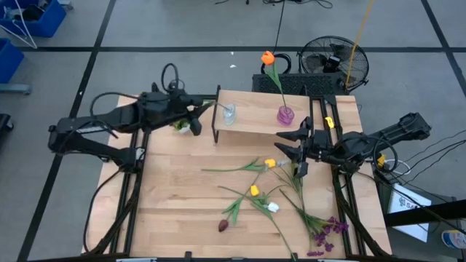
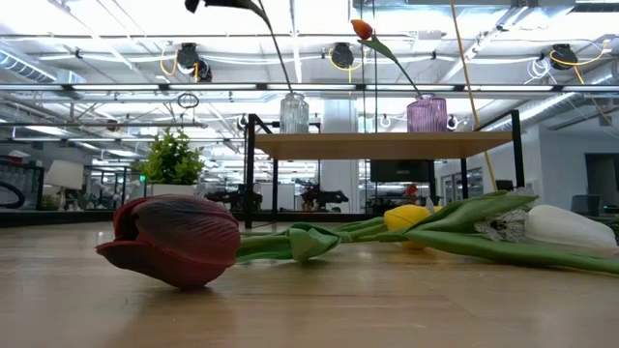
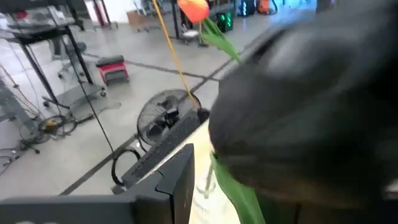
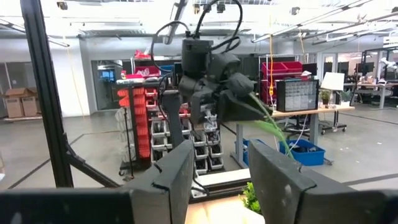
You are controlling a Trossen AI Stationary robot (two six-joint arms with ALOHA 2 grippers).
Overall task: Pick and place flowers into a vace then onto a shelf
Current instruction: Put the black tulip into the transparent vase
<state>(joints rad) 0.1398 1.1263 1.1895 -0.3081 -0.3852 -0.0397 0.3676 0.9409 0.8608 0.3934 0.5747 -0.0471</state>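
The shelf [image 1: 291, 109] carries a clear vase [image 1: 229, 113] and a purple vase [image 1: 285, 115] that holds an orange tulip [image 1: 268, 57]. A dark-headed flower [image 2: 208, 5] has its stem in the clear vase [image 2: 294, 113] and leans toward my left gripper [image 1: 195, 109], which is open. Its blurred head [image 3: 311, 106] and green leaf [image 3: 236, 193] fill the left wrist view beside one finger [image 3: 180, 180]. My right gripper [image 1: 298, 142] is open at the shelf's near right corner. Loose flowers lie on the table: yellow [image 1: 270, 163], white [image 1: 273, 207], dark red [image 1: 223, 226], purple [image 1: 328, 229]. My left gripper stands around the upper part of the dark-headed flower, just below its head [image 3: 249, 180]. The blurred head hides the second finger. Whether either finger touches the stem, I cannot tell. The stem's lower end sits in the clear vase on the shelf.
A small leafy potted plant [image 1: 186, 125] stands under my left arm, next to the shelf's left leg [image 1: 215, 116]. Black frame rails run down both table sides. A fan [image 1: 335, 62] stands on the floor beyond the far edge. The near left tabletop [image 1: 175, 211] is bare wood.
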